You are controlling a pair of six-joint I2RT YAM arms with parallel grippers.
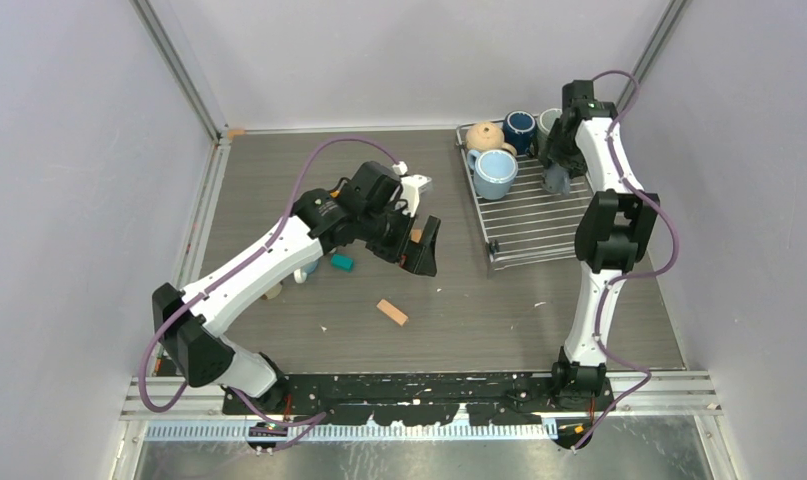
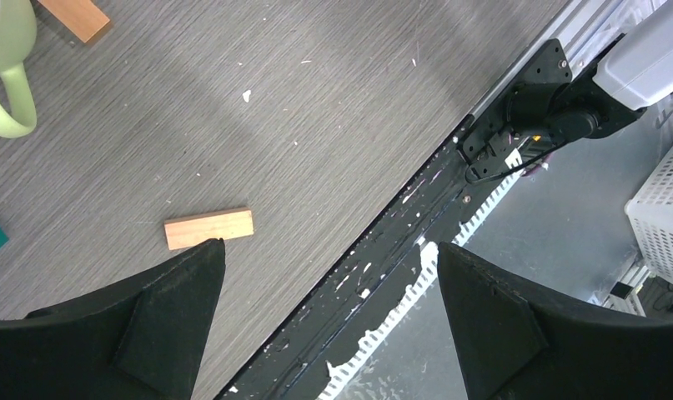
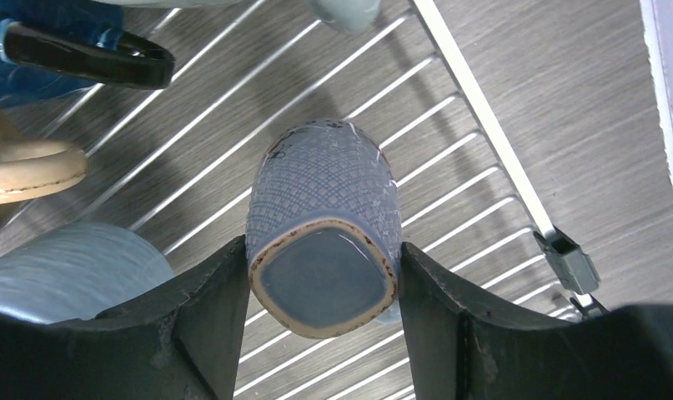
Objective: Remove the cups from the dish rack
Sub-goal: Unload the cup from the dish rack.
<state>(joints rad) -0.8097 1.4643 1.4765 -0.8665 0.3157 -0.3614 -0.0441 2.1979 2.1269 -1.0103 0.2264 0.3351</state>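
The wire dish rack (image 1: 529,225) stands at the back right. On its far end are a tan cup (image 1: 486,135), a navy cup (image 1: 520,128), a light blue cup (image 1: 495,173) and a grey-green cup (image 1: 549,120). My right gripper (image 1: 557,180) is shut on a blue-grey patterned cup (image 3: 324,208), base towards the camera, over the rack wires (image 3: 474,179). Both fingers (image 3: 208,308) press its sides. My left gripper (image 2: 329,245) hangs open and empty over the table's middle (image 1: 424,248). A lime green cup (image 2: 3,58) stands on the table.
Wooden blocks (image 2: 209,227) (image 2: 76,15) and a teal block (image 1: 341,262) lie on the table by my left arm. A white object (image 1: 416,185) sits behind the left wrist. Navy handle (image 3: 82,58), tan handle (image 3: 24,171) and the light blue cup (image 3: 66,271) crowd the held cup's left.
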